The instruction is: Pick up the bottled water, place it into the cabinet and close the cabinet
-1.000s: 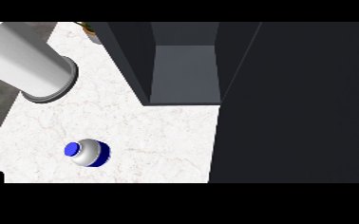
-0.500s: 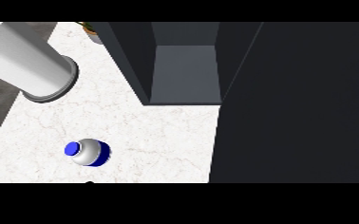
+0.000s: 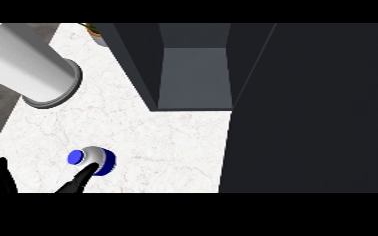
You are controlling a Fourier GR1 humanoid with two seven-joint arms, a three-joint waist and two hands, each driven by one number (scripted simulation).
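Bottled water [image 3: 92, 159] stands on the marble counter [image 3: 170, 135], seen from above with its blue cap toward the left, well apart from the open cabinet [image 3: 193, 75] further back. Left hand [image 3: 80, 181] enters at the lower edge, one straight finger touching the bottle, fingers apart and not yet wrapped round it. A good grasp likely needs fingers and thumb on opposite sides before lifting. Right hand is out of sight.

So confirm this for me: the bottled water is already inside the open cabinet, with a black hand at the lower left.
Not quite. In the head view the bottled water stands on the counter, in front of and to the left of the open cabinet, not inside it. A black hand is at the lower left, a finger against the bottle.
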